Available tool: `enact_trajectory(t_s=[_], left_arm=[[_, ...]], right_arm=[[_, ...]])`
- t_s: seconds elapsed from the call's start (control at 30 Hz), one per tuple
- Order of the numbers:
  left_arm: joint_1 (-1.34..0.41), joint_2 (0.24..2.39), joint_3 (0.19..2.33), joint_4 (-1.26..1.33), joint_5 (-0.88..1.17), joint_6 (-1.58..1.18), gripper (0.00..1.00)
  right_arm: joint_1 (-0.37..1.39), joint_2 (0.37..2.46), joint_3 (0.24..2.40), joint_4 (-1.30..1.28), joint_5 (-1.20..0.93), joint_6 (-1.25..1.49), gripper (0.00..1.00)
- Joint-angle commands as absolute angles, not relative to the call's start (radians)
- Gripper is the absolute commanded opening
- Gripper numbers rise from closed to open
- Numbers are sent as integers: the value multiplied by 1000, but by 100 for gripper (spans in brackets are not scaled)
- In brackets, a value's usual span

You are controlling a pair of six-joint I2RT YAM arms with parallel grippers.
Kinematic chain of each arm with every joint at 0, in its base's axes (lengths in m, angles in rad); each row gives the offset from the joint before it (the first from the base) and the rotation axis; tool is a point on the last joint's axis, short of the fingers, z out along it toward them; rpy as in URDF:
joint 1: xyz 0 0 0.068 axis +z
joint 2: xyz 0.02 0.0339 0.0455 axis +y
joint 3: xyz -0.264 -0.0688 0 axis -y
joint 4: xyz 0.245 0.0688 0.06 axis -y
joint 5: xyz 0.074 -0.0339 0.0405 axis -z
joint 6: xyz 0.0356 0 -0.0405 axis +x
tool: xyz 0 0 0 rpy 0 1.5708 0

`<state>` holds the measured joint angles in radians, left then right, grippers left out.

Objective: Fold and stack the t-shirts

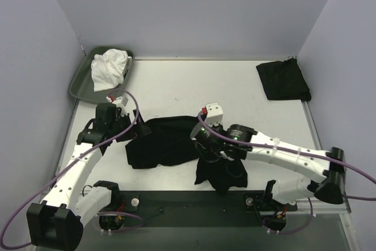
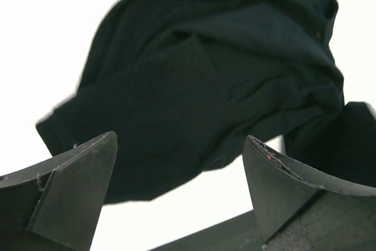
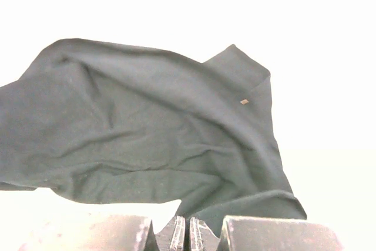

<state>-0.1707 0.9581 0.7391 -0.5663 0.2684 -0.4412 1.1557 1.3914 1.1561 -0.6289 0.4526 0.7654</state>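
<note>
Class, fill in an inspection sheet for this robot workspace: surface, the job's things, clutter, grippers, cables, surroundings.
Surface: white table; no stains seen.
Job's things: crumpled black t-shirt at centre; folded black t-shirt at the far right corner.
Clutter: grey-green tray at far left, holding a white cloth.
Grippers: left gripper open, facing the crumpled shirt; right gripper shut, apparently pinching that shirt's edge.
Cables: purple cables loop along both arms.
Surroundings: plain pale walls on three sides.
</note>
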Motion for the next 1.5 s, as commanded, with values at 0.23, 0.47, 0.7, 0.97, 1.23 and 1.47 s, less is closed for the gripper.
enact_trajectory(t_s=[0.23,0.47,0.7,0.97,1.23,1.47], left_arm=[[-268,1044,698,-600,344,-564,94],[-331,1302,719,-437,284,-633,91],[-334,1538,860,-382,209,-655,90],[-244,1848,1135,-341,221,-637,89],[-59,2008,1457,-457,250,-589,89],[52,1998,1534,-485,336,-578,89]], right_arm=[[1169,1066,1062,-833,621,827,0],[1186,1000,1029,-838,627,838,0],[1195,881,1029,-873,663,845,0],[1171,845,1118,-931,759,838,0],[981,790,1236,-957,869,844,0],[806,874,1388,-968,829,761,0]])
